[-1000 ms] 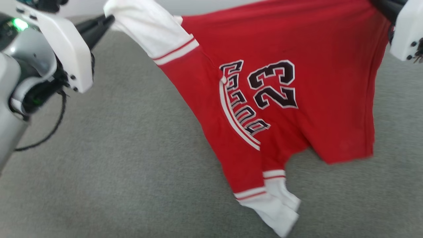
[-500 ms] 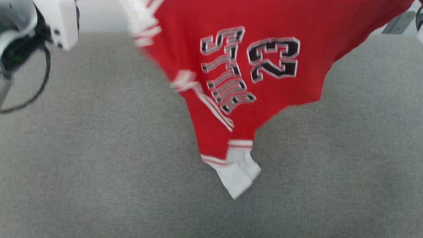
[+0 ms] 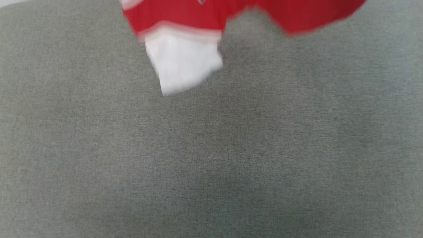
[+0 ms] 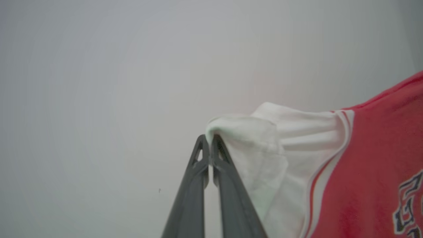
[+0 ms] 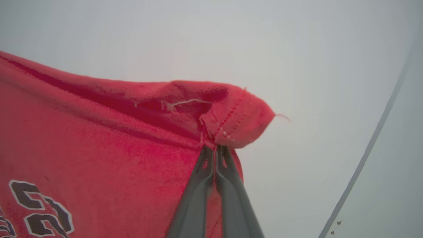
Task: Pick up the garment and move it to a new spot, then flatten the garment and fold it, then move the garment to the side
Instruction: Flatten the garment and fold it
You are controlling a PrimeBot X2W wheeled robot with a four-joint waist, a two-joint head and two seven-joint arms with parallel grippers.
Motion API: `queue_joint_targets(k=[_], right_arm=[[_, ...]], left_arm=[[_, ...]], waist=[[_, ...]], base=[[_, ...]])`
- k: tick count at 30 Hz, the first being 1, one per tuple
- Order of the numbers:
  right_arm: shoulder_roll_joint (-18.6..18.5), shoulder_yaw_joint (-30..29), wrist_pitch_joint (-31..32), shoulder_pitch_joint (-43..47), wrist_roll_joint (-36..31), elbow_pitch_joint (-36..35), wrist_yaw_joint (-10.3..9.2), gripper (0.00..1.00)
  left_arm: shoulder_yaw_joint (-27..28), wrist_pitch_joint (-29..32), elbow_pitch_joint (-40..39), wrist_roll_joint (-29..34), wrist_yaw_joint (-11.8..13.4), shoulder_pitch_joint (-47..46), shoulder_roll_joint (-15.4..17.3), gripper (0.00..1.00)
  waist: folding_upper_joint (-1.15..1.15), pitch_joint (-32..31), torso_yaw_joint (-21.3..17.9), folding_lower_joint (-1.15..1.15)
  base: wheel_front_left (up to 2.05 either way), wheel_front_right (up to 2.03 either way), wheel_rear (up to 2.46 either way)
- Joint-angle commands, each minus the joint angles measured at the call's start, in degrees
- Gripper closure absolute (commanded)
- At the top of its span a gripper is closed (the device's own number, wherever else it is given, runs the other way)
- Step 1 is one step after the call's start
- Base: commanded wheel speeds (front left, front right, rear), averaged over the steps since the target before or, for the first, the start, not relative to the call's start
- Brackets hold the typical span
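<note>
**Grey cloth surface below, jersey slung between two pinched corners**

Grey woven surface [image 3: 211,158] lies nearest the head camera. Above its far part hangs the red jersey top [image 3: 185,13], blurred, with a white cuff [image 3: 185,62] dangling lowest. Whether that cuff touches the surface I cannot tell.

The top looks like light, soft, limp knit. It sags under its own weight and keeps no shape. It is best held where the cloth is doubled, at hems, cuffs or seams, since a single layer could slip from thin fingers. Two holds well apart should keep it spread, though a swing would likely set the loose sleeve flapping.

Farther up, the left gripper [image 4: 210,140] has its jaws closed tight on a bunched white sleeve end [image 4: 244,138], the tips nipping only a small fold. The right gripper [image 5: 214,150] is likewise clamped tight, on a corner of the stitched red hem [image 5: 238,125], which puffs out past the tips. Both bites look shallow, so I judge that either could pull free under a sharp tug. Beyond both stands a pale wall [image 4: 99,82].
</note>
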Motion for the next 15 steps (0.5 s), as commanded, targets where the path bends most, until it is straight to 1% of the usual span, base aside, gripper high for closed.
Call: queue_joint_targets(k=[1, 2, 4, 6, 8, 10, 13, 15], right_arm=[[-0.02, -0.39, -1.06, -0.42, -1.11, 0.74, -0.05, 1.00], [0.49, -0.59, -3.78, -1.46, -2.53, 1.56, -0.05, 1.00], [1.28, -0.74, -6.92, -2.80, -4.67, 3.89, -0.05, 1.00], [1.68, 0.22, -8.97, -3.19, -6.02, 5.79, -0.04, 1.00], [1.73, 1.49, -9.01, -2.50, -6.00, 7.59, -0.04, 1.00], [1.78, 3.38, -7.71, -0.82, -4.26, 9.48, -0.04, 1.00], [1.18, 6.99, -4.88, 2.53, -0.61, 10.96, -0.04, 1.00], [0.64, 9.07, -2.81, 5.58, 2.35, 11.11, -0.04, 1.00]], left_arm=[[0.24, -1.22, 0.32, 0.92, 0.42, -1.14, 0.16, 1.00], [0.23, -3.03, 0.73, 2.11, 0.99, -2.05, 0.02, 1.00], [1.04, -4.78, -0.04, 3.61, 1.25, -3.42, -0.39, 1.00], [1.42, -5.12, -1.60, 4.75, 0.05, -2.31, -0.50, 1.00], [1.74, -5.17, -3.66, 5.01, -1.11, 0.68, -0.10, 1.00], [0.84, -5.19, -4.69, 5.16, -2.21, 4.15, 0.66, 1.00], [-1.11, -4.85, -4.25, 2.66, -3.24, 9.87, 1.30, 1.00], [-2.91, -3.14, -3.97, 0.06, -3.55, 14.13, 1.52, 1.00]], waist=[[0.00, 0.33, 0.23, 0.00], [0.00, 0.45, 0.37, 0.00], [0.00, 0.69, 0.77, 0.00], [0.00, 0.83, 1.13, 0.00], [0.00, 0.96, 1.52, 0.00], [0.00, 0.93, 1.93, 0.00], [0.00, 0.72, 2.47, 0.00], [0.00, 0.53, 2.80, 0.00]], base=[[0.00, 0.00, 0.00], [0.00, 0.00, 0.00], [0.00, 0.00, 0.00], [0.00, 0.00, 0.00], [0.00, 0.00, 0.00], [0.00, 0.00, 0.00], [0.00, 0.00, 0.00], [0.00, 0.00, 0.00]])
